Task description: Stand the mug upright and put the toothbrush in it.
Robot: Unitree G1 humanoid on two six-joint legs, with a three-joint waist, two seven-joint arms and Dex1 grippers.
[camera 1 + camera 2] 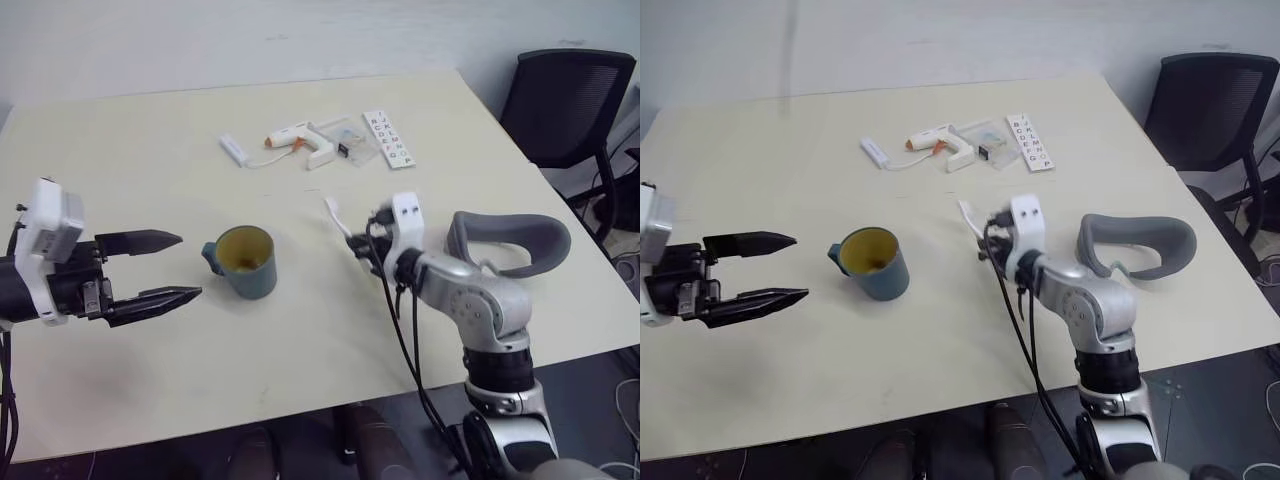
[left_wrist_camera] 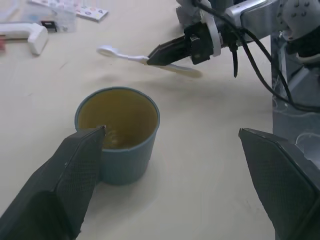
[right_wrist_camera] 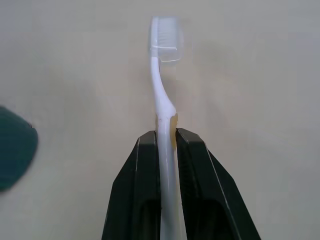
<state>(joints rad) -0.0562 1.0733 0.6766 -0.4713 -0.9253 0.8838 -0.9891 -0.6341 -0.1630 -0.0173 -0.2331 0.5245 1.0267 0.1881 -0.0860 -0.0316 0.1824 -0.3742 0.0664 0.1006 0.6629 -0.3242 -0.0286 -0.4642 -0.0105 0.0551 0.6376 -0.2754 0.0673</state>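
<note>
The teal-blue mug (image 1: pixel 243 262) stands upright on the cream table (image 1: pixel 150 170), its yellowish inside facing up and its handle toward my left arm. Just left of it, my left gripper (image 1: pixel 190 267) is open with nothing between its fingers. To the mug's right, my right gripper (image 3: pixel 165 135) is shut on the handle of the white toothbrush (image 3: pixel 162 75). The brush sticks out past the fingertips with its bristle head (image 1: pixel 331 206) away from me, lifted off the table. The left wrist view also has the held toothbrush (image 2: pixel 117 54), beyond the mug (image 2: pixel 120 135).
A white-and-orange glue gun (image 1: pixel 300 140), a short white stick (image 1: pixel 233 150), a clear packet (image 1: pixel 348 135) and a letter strip (image 1: pixel 390 138) lie at the far side. A grey curved band (image 1: pixel 510 240) sits right of my right arm. A black chair (image 1: pixel 565 100) stands beyond the table's right edge.
</note>
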